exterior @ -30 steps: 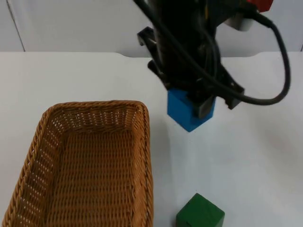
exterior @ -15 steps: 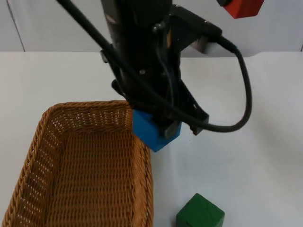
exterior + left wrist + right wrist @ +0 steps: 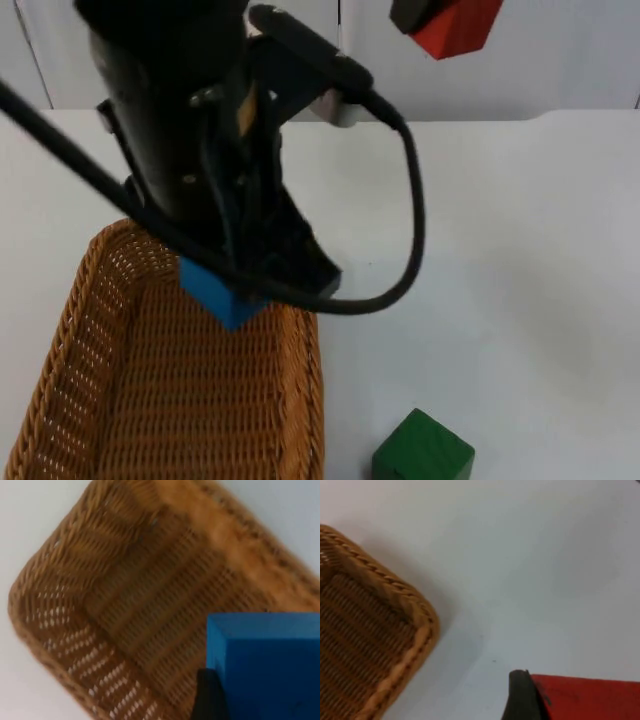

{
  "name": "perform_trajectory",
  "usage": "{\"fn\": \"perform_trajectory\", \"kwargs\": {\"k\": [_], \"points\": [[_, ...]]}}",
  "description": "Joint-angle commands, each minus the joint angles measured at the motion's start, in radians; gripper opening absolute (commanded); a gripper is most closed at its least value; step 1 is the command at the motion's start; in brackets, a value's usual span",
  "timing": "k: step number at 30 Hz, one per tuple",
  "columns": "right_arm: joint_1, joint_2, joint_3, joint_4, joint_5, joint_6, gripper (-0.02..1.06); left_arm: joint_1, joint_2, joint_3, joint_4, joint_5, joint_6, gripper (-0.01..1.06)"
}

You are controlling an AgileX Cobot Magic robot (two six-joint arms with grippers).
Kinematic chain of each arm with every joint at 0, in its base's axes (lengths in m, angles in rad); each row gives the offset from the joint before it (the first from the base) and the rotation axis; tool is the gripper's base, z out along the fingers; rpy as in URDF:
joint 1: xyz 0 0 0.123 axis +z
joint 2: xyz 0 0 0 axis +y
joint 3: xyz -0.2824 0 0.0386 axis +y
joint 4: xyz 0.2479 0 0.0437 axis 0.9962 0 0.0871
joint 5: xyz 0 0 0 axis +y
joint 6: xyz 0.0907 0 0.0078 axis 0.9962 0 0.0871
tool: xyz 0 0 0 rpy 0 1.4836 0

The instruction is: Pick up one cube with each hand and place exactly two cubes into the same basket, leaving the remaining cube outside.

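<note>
Where the top view looks down on the table (image 3: 520, 250), the left gripper (image 3: 240, 290) hangs over the far end of the wicker basket (image 3: 60, 400), clamped on a blue cube (image 3: 215, 295). That cube is a plain matt block, held tilted with one corner pointing down into the basket; being a cube, it has no long axis. At the partition wall the right gripper (image 3: 425, 15) holds a red cube (image 3: 455, 25) aloft, also tilted, well apart from the basket. A green cube (image 3: 422, 452) rests on the table just beside the basket's right wall, clear of both grippers. The basket is oblong, its long axis running from near to far.

Left wrist view: the blue cube (image 3: 265, 665) sits against a black fingertip (image 3: 207, 695), above the basket's woven floor (image 3: 150, 595).

Right wrist view: the red cube (image 3: 590, 700) lies against a black fingertip (image 3: 520, 695), over bare table, with a corner of the basket (image 3: 395, 630) off to one side.
</note>
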Motion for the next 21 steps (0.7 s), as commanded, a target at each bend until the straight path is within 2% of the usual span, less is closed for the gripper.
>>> {"fn": "perform_trajectory", "kwargs": {"k": [1, 11, 13, 17, 21], "points": [[0.022, -0.016, -0.008, 0.002, 0.002, -0.014, 0.00, -0.002, -0.027, 0.027, 0.021, -0.011, -0.032, 0.00], [0.133, 0.000, -0.002, 0.000, 0.004, -0.036, 0.00, -0.002, -0.095, 0.163, -0.007, -0.044, -0.047, 0.00], [0.159, 0.014, 0.006, 0.004, 0.002, -0.038, 0.00, -0.002, -0.116, 0.205, -0.005, -0.080, -0.067, 0.00], [0.194, 0.031, 0.042, 0.006, -0.017, -0.041, 0.00, -0.002, -0.159, 0.280, -0.005, -0.131, -0.098, 0.00], [0.219, 0.031, 0.090, 0.008, -0.053, -0.041, 0.00, -0.002, -0.191, 0.315, 0.001, -0.133, -0.131, 0.00]]}}
